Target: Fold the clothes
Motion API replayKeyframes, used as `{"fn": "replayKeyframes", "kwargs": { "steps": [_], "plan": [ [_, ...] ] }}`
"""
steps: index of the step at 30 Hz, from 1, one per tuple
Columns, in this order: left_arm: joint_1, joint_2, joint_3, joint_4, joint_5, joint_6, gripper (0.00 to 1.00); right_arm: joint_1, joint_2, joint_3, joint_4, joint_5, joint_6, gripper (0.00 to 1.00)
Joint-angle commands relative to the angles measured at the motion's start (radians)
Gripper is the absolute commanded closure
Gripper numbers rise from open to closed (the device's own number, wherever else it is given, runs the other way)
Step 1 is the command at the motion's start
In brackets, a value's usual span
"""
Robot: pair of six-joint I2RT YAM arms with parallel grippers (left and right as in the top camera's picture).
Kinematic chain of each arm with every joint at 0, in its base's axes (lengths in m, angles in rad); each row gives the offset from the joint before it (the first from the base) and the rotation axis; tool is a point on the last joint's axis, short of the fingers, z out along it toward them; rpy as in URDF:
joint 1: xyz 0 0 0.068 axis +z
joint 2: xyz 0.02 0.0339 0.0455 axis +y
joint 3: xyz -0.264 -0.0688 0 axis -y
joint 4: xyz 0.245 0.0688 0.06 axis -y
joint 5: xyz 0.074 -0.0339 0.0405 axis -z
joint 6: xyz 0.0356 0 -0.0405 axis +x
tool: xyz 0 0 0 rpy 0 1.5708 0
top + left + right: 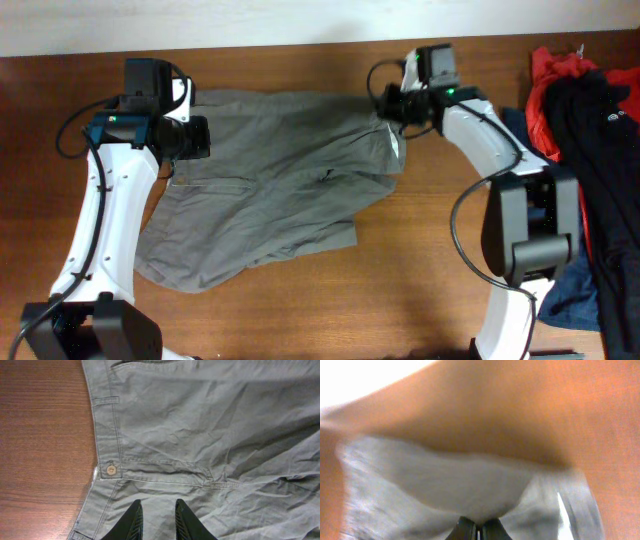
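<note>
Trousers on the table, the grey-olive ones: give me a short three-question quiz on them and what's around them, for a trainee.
1. True or false: in the left wrist view, a pale button shows on the trousers.
2. Pick one. The right gripper is: A, wide open over bare wood; B, shut on the trousers' fabric; C, holding a cup.
3. Fill in: in the overhead view, the pile of red and black garments lies beside the ___ arm.

Key: 1 true; 2 B; 3 right.
</note>
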Motion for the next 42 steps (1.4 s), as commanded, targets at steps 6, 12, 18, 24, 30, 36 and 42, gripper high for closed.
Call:
{"fn": "replayKeyframes", "kwargs": {
  "steps": [6, 12, 18, 24, 30, 36, 42],
  "plan": [
    [0.003, -0.018, 0.003, 0.000, 0.011, 0.013, 0.77, -0.003, -0.019, 0.035, 0.270, -0.066, -0.015, 0.50],
    [0.003, -0.018, 0.003, -0.026, 0.011, 0.013, 0.62, -0.060, -0.020, 0.035, 0.191, -0.042, -0.021, 0.25],
    [0.003, -0.019, 0.003, -0.056, 0.011, 0.013, 0.50, -0.175, -0.103, 0.035, -0.219, -0.224, -0.240, 0.24],
    [0.003, -0.086, 0.003, -0.086, 0.011, 0.013, 0.50, -0.177, -0.248, 0.035, -0.608, -0.170, -0.422, 0.28],
    [0.003, -0.227, 0.003, -0.109, 0.011, 0.012, 0.27, -0.076, -0.309, 0.027, -0.958, -0.039, -0.422, 0.28],
    [0.003, -0.311, 0.003, -0.167, 0.011, 0.012, 0.23, 0.105, -0.306, -0.127, -0.989, 0.012, -0.420, 0.32],
    [0.003, -0.320, 0.003, -0.217, 0.011, 0.012, 0.23, 0.273, -0.292, -0.393, -0.741, 0.106, -0.322, 0.38]
  ]
}}
